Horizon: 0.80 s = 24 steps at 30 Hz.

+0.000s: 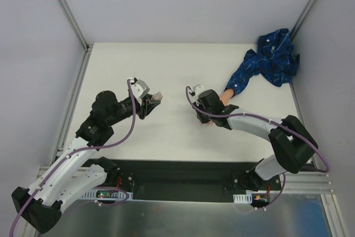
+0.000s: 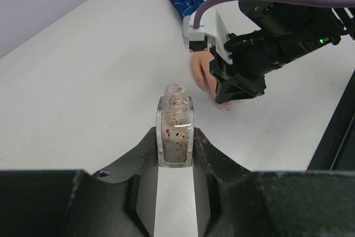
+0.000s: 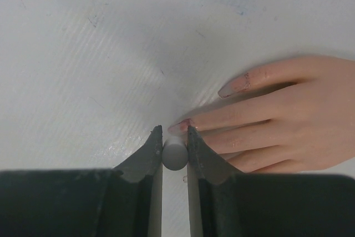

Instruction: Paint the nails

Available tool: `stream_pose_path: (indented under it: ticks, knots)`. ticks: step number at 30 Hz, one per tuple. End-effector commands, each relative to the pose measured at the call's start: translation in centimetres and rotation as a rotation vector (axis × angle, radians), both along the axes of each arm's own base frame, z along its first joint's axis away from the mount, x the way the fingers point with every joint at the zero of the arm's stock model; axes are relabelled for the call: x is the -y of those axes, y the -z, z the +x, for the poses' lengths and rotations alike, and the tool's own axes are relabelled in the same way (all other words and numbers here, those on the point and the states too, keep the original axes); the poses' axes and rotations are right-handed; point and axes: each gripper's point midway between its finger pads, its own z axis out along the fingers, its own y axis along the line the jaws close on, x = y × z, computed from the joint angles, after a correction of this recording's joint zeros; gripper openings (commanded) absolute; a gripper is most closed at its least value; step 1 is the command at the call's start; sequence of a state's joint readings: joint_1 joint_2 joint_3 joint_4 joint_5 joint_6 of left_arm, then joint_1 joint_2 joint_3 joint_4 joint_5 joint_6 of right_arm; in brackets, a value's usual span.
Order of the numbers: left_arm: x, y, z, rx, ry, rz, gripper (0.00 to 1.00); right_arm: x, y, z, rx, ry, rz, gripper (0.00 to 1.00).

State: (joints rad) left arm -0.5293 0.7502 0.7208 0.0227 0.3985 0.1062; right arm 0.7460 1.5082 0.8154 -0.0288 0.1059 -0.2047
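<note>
The hand (image 3: 288, 120) is laid palm down on the tabletop (image 1: 166, 70), right of centre, with its blue sleeve (image 1: 266, 62) trailing to the far right corner. The nails (image 3: 234, 86) are seen at the fingertips; one lies just beside the right tool (image 3: 174, 136), which is closed on a grey cylinder (image 3: 175, 156). The left tool (image 2: 176, 137) is closed on a speckled bottle (image 2: 175, 117), held well apart from the hand.

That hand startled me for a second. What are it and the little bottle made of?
The mannequin hand looks like moulded plastic or rubber, matte with a faint sheen: its flesh tone is even. The bottle seems clear glass or hard plastic, glossy: speckled contents show through its walls.
</note>
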Motion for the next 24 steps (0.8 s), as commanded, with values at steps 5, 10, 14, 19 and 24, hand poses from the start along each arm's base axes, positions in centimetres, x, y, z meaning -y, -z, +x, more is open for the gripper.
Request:
stream_pose_path:
  ticks: [5,10,14,19,24]
  knots:
    - [0.1,-1.4,0.2,0.060,0.003,-0.023,0.00,-1.1,-2.4,2.4,0.094,0.013,0.053,0.00]
    - [0.1,-1.3,0.3,0.059,0.000,-0.022,0.00,-1.4,-2.0,2.6,0.085,0.011,0.051,0.00]
    - [0.1,-1.3,0.3,0.059,0.000,-0.022,0.00,-1.1,-2.0,2.8,0.091,0.026,0.040,0.00]
    - [0.1,-1.3,0.2,0.057,0.006,-0.023,0.00,-0.7,-1.9,3.0,0.096,0.045,0.023,0.00]
    - [0.1,-1.3,0.2,0.056,0.006,-0.023,0.00,-0.5,-1.7,2.9,0.088,0.048,0.014,0.00]
